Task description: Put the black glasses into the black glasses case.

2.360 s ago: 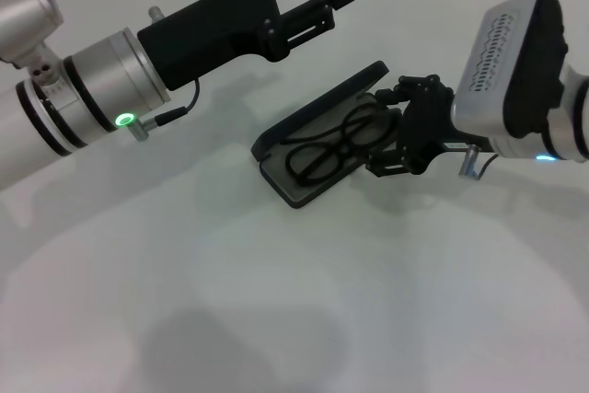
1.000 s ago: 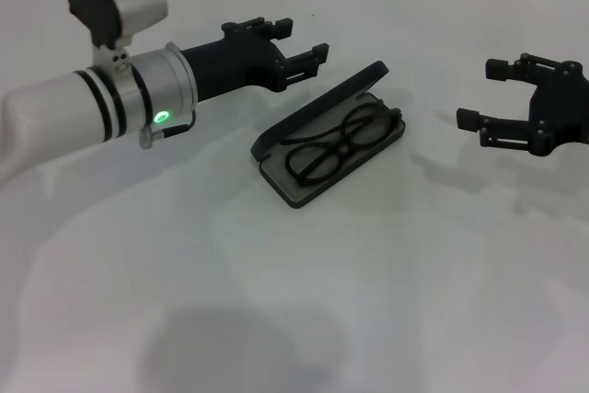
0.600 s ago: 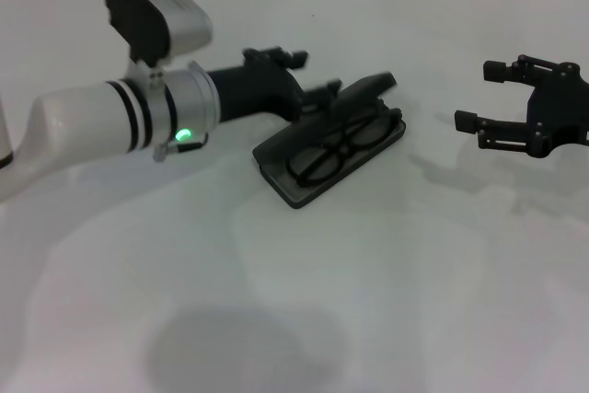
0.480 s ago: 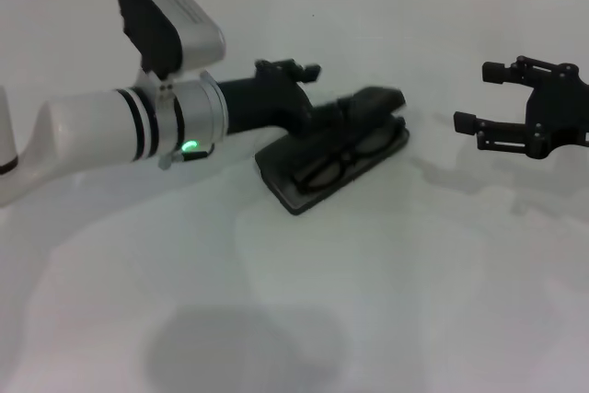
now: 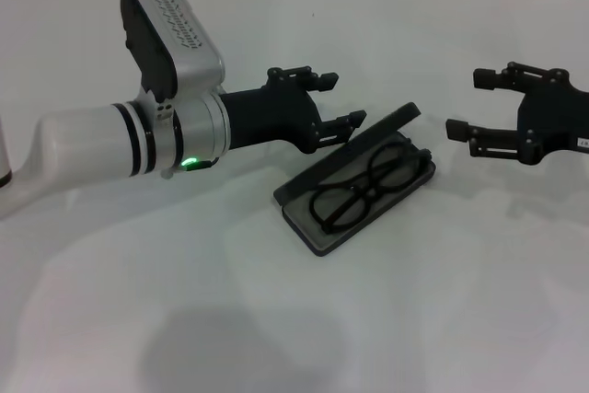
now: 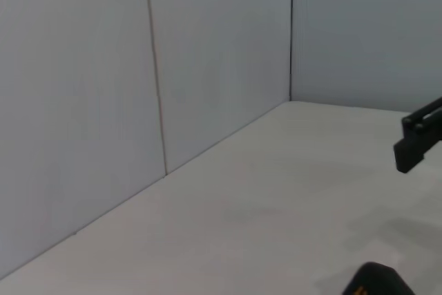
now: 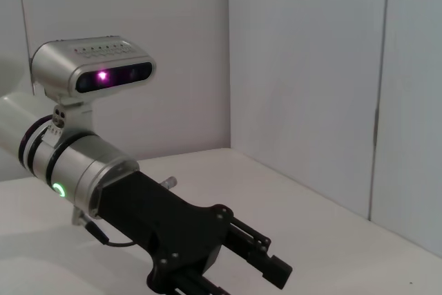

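Black glasses case (image 5: 354,192) has slid across the worktop and its lid sprung back up since left gripper (image 5: 329,103) pushed it, jaws released just behind lid; black glasses (image 5: 368,183) inside; right gripper (image 5: 471,104) released, apart; closing unfinished.

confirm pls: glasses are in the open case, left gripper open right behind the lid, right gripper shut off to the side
Not quite: the head view shows the right gripper open, not shut. The rest holds: the glasses lie in the open case, and the left gripper is open behind the lid.
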You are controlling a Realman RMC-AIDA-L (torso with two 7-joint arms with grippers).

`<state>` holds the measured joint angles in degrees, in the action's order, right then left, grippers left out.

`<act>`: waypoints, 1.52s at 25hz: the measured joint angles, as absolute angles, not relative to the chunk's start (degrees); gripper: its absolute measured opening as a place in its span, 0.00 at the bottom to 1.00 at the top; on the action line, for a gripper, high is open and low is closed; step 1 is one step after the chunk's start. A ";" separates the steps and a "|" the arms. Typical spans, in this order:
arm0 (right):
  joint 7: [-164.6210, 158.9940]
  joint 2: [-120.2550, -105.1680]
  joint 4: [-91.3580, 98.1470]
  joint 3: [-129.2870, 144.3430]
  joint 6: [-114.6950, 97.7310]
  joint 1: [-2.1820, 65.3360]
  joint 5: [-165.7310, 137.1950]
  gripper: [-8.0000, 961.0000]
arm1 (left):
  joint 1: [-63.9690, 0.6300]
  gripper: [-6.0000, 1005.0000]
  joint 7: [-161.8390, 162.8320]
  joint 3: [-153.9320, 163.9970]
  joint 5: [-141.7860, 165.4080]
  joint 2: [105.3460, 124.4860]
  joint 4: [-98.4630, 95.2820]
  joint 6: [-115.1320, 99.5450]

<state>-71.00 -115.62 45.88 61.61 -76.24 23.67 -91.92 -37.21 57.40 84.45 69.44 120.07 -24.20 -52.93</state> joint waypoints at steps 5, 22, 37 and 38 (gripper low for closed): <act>-70.96 -115.66 45.87 61.61 -76.24 23.72 -91.91 0.83 | -36.85 0.66 55.40 84.46 70.07 120.20 -23.81 -52.97; -70.92 -115.75 45.88 61.61 -75.16 24.00 -91.84 0.83 | -36.26 0.66 51.99 89.54 69.52 120.27 -24.09 -52.87; -63.61 -115.66 43.77 61.37 -89.91 27.67 -90.69 0.83 | -26.59 0.66 46.18 78.66 61.96 113.65 -25.86 -93.99; -62.33 -115.69 42.91 61.36 -91.46 28.09 -90.55 0.83 | -26.09 0.66 46.17 78.31 62.07 113.43 -25.88 -94.38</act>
<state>-62.33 -115.69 42.91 61.36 -91.46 28.09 -90.55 -26.08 46.17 78.31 62.07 113.43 -25.88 -94.38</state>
